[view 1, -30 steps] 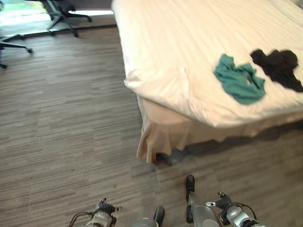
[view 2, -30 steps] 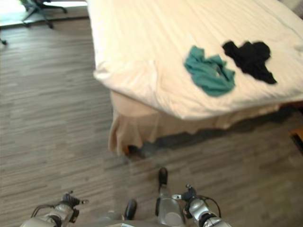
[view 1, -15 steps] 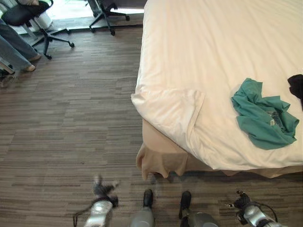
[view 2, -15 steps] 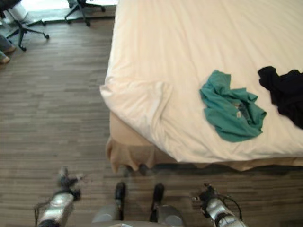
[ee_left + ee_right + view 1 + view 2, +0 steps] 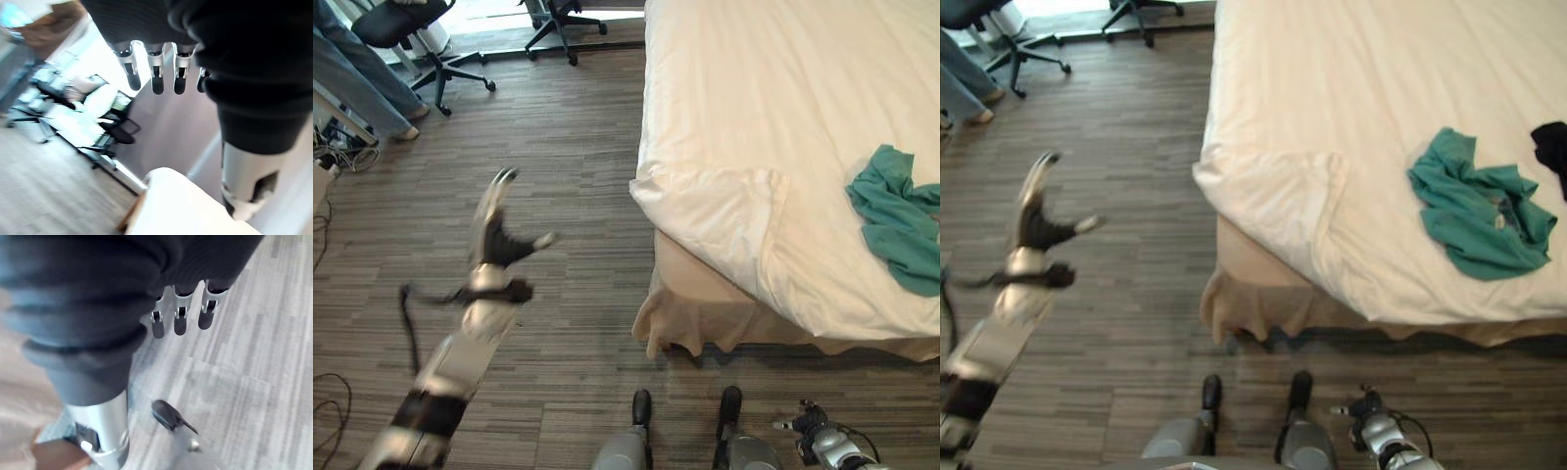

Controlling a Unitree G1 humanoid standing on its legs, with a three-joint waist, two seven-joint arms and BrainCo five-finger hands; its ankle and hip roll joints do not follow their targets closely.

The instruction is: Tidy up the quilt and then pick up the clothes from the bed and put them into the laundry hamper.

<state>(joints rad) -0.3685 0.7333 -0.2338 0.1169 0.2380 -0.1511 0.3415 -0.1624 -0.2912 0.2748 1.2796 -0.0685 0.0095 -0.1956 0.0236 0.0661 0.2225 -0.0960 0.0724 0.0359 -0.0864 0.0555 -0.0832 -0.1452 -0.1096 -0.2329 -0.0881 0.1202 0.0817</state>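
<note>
Bedroom w/ office bits: bed (image 5: 783,117), swivel chairs (image 5: 421,39), wood-look floor (image 5: 548,157).

Bed (image 5: 1263,284): cream quilt (image 5: 1351,108), teal garment (image 5: 1479,211), black garment (image 5: 1552,147) atop.

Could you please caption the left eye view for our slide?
Left hand raised open over the floor beside the bed; green garment lies on it.
</note>
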